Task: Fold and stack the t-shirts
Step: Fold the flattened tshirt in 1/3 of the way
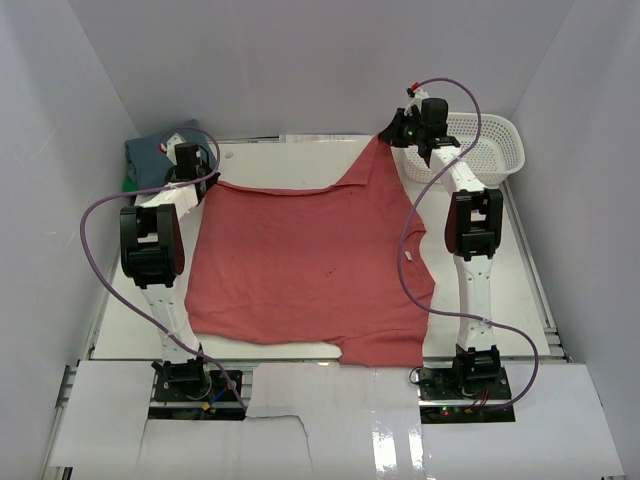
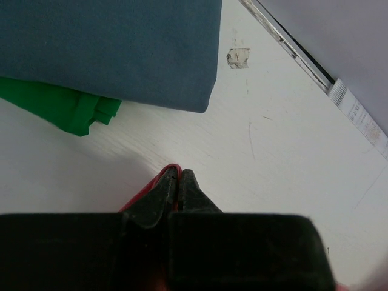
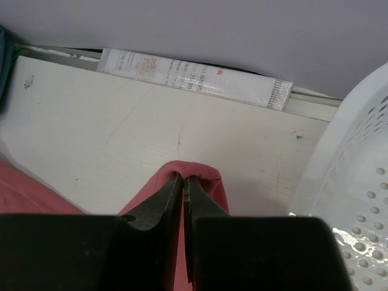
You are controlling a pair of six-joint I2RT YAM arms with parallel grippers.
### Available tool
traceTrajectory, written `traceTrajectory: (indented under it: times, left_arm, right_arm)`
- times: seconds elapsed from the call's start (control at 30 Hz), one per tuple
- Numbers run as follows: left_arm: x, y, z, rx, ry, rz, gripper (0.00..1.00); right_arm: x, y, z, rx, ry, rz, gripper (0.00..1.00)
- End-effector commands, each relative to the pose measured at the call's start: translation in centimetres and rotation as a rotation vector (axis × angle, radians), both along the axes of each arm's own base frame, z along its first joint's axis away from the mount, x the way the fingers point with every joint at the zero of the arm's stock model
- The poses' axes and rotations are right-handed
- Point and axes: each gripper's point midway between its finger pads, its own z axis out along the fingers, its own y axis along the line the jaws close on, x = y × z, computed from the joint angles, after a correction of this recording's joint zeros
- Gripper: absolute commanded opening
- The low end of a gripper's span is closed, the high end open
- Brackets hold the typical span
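The coral-red t-shirt (image 1: 310, 265) lies spread over the table's middle, its white neck label (image 1: 408, 257) at the right. My left gripper (image 1: 190, 165) is shut on the shirt's far left corner (image 2: 162, 176). At the far right, my right gripper (image 1: 400, 135) is shut on the other far corner (image 3: 200, 173), which is lifted into a peak. A folded slate-blue t-shirt (image 2: 109, 48) rests on a bright green t-shirt (image 2: 66, 109) at the far left corner, just beyond the left gripper (image 2: 179, 174). The right gripper (image 3: 183, 179) pinches red cloth between its tips.
A white mesh basket (image 1: 480, 145) stands at the far right, close beside the right gripper; its wall (image 3: 351, 200) fills the right wrist view's right side. A printed strip (image 3: 194, 76) lies along the table's back edge. White walls enclose the table.
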Motion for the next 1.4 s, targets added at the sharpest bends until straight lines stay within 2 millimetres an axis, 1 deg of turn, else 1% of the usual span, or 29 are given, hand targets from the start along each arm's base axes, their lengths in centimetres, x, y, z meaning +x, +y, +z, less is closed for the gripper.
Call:
traceTrajectory:
  times: [0.0,0.03,0.13,0.17,0.2,0.23,0.27,0.33,0.37,0.43,0.47,0.5,0.53,0.57,0.63,0.67,0.7,0.73,0.77,0.83,0.97,1.13,1.17,1.2,1.23,1.27,1.33,1.37]
  left_arm:
    - [1.2,0.3,2.6,0.000,-0.062,-0.004,0.00]
    - [1.2,0.2,2.6,-0.002,-0.056,-0.004,0.00]
    - [1.3,0.3,3.6,-0.006,-0.072,-0.004,0.00]
    - [1.2,0.2,3.6,-0.007,-0.072,-0.003,0.00]
    - [1.1,0.2,3.8,-0.007,-0.075,-0.003,0.00]
    - [1.0,0.2,4.3,-0.006,-0.084,-0.003,0.00]
    - [0.9,0.1,4.3,-0.008,-0.085,-0.007,0.00]
    - [0.5,0.1,4.2,-0.009,-0.082,-0.009,0.00]
    - [0.4,0.1,4.4,-0.011,-0.086,-0.009,0.00]
    - [-0.1,0.0,4.0,-0.016,-0.078,-0.010,0.00]
    - [-0.3,-0.1,4.4,-0.018,-0.084,-0.011,0.00]
    - [-0.7,-0.1,3.9,-0.020,-0.074,-0.011,0.00]
    - [-0.9,-0.2,4.0,-0.020,-0.077,-0.011,0.00]
    - [-1.1,-0.2,4.5,-0.021,-0.086,-0.011,0.00]
    - [-1.7,-0.1,4.1,-0.020,-0.080,-0.006,0.00]
    - [-1.9,-0.1,4.2,-0.020,-0.080,-0.006,0.00]
    - [-2.0,-0.1,4.5,-0.018,-0.086,-0.003,0.00]
    - [-2.3,-0.1,4.2,-0.018,-0.079,-0.002,0.00]
    - [-2.5,0.0,4.3,-0.016,-0.078,0.000,0.00]
    - [-2.7,0.1,4.7,-0.015,-0.083,0.003,0.00]
    - [-3.1,0.3,5.0,-0.013,-0.086,0.003,0.00]
    - [-3.6,0.4,5.4,-0.018,-0.089,0.002,0.00]
    - [-3.7,0.4,5.6,-0.017,-0.094,0.003,0.00]
    - [-4.0,0.5,5.4,-0.019,-0.088,0.006,0.00]
    - [-4.0,0.4,5.5,-0.019,-0.089,0.004,0.00]
    - [-4.2,0.5,5.8,-0.019,-0.094,0.006,0.00]
    - [-4.6,0.5,5.7,-0.019,-0.089,0.006,0.00]
    - [-4.7,0.5,5.8,-0.019,-0.091,0.007,0.00]
  right_arm:
    - [1.8,-0.8,4.8,0.018,-0.156,-0.045,0.08]
    - [2.0,-0.9,5.1,0.018,-0.164,-0.050,0.08]
    - [2.1,-1.0,5.7,0.017,-0.176,-0.057,0.08]
    - [1.9,-0.9,6.1,0.020,-0.182,-0.051,0.08]
    - [1.8,-0.8,6.2,0.023,-0.183,-0.047,0.08]
    - [1.5,-0.7,5.4,0.022,-0.167,-0.041,0.08]
    - [1.2,-0.5,5.9,0.028,-0.175,-0.030,0.08]
    - [0.7,-0.2,5.9,0.031,-0.169,-0.013,0.08]
    - [0.2,-0.1,5.8,0.031,-0.162,-0.004,0.08]
    - [-0.4,0.1,5.9,0.028,-0.163,0.010,0.08]
    - [-1.0,0.4,6.2,0.028,-0.160,0.027,0.08]
    - [-1.4,0.5,6.2,0.019,-0.164,0.040,0.08]
    - [-1.8,0.9,6.2,0.011,-0.163,0.052,0.08]
    - [-2.4,0.9,6.5,0.001,-0.158,0.052,0.08]
    - [-3.2,1.0,6.6,-0.014,-0.160,0.057,0.08]
    - [-3.6,0.9,7.7,-0.015,-0.177,0.050,0.08]
    - [-4.0,0.8,7.0,-0.016,-0.166,0.048,0.08]
    - [-4.2,0.7,7.0,-0.015,-0.163,0.046,0.08]
    - [-4.4,0.7,7.4,-0.016,-0.169,0.047,0.08]
    - [-4.7,0.7,7.4,-0.019,-0.154,0.051,0.08]
    - [-5.8,0.9,8.5,-0.017,-0.160,0.073,0.08]
    - [-7.5,1.1,9.0,-0.025,-0.162,0.082,0.08]
    - [-8.2,1.0,9.2,-0.027,-0.164,0.083,0.08]
    - [-8.5,1.0,9.2,-0.029,-0.165,0.080,0.08]
    - [-9.1,0.9,10.2,-0.031,-0.184,0.076,0.08]
    - [-9.7,0.9,9.3,-0.034,-0.165,0.075,0.08]
    - [-10.3,0.7,9.5,-0.040,-0.174,0.069,0.08]
    - [-11.0,0.7,9.4,-0.040,-0.169,0.071,0.08]
